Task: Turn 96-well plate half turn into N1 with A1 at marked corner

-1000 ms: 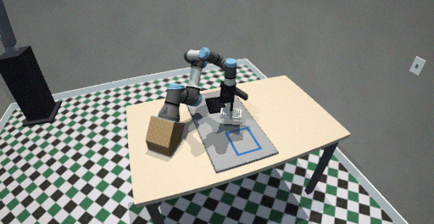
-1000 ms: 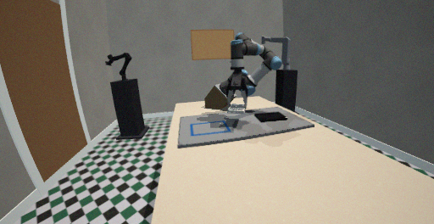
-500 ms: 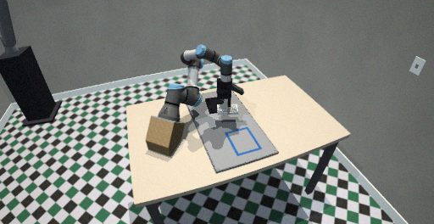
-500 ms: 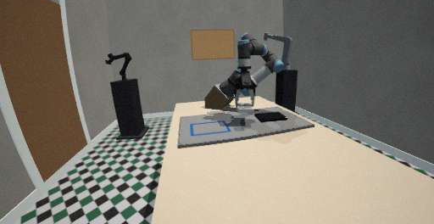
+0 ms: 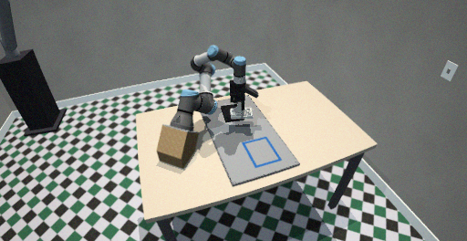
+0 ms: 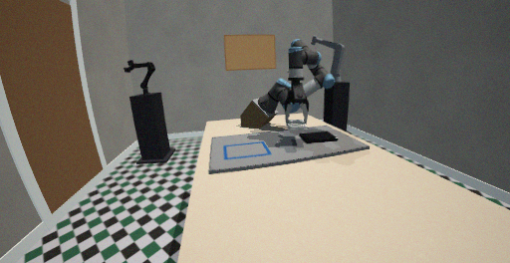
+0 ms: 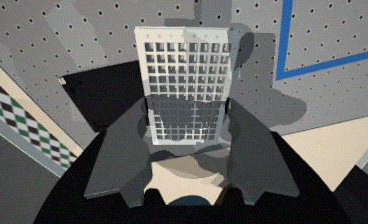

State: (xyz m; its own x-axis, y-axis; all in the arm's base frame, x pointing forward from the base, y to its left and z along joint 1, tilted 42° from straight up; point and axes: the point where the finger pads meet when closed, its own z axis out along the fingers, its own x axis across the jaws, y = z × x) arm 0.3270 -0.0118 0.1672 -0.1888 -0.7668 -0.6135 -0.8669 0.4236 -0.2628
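Note:
The pale 96-well plate (image 5: 246,113) (image 7: 185,75) is held in the air above the grey board, beside the nest; in the exterior view it is a thin pale shape under the fingers. My gripper (image 5: 240,110) (image 6: 297,121) (image 7: 186,98) is shut on the plate, one finger at each long side. In the wrist view the plate's far end points away from the gripper's body. I cannot tell which corner is cut off. The black nest N1 (image 5: 226,113) (image 6: 319,136) (image 7: 102,95) lies on the board with no plate in it. Its A1 mark cannot be read.
The perforated grey board (image 5: 242,174) (image 6: 215,165) (image 7: 15,40) carries a blue rectangle outline (image 5: 249,154) (image 6: 248,156) (image 7: 284,40) on the other side of the plate from the nest. A brown block (image 5: 175,147) (image 6: 253,117) is at the arm's base.

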